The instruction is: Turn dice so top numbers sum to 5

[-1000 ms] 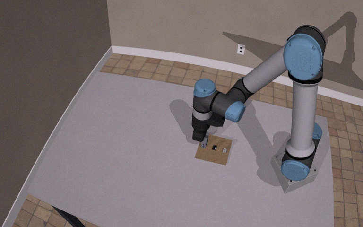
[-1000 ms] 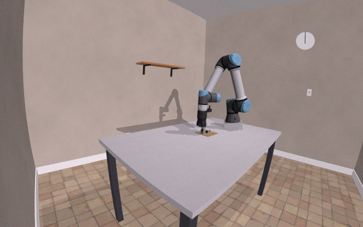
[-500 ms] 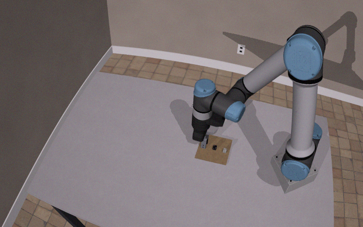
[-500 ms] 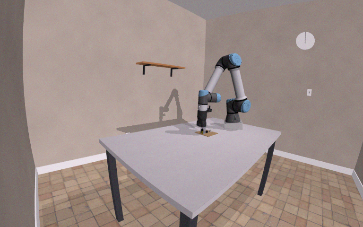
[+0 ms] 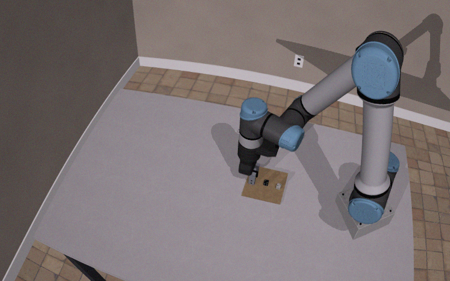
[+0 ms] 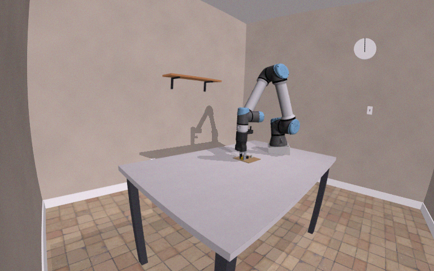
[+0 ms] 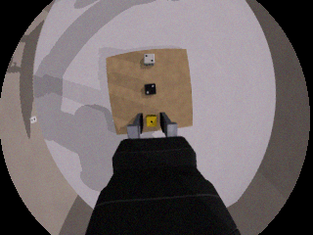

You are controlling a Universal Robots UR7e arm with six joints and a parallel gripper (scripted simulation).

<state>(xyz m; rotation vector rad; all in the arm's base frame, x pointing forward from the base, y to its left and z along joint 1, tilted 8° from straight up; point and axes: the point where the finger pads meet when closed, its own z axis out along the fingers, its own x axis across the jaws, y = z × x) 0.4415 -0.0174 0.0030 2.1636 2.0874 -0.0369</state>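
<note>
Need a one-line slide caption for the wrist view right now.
Open gripper straddles the yellow die at the mat's near edge; black die and white die line up beyond.

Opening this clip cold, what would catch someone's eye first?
The grey and blue arm bends down over a small brown mat near the middle of the grey table. Three dice lie in a row on the mat: white, black and yellow. The gripper straddles the yellow one, jaws open.
</note>
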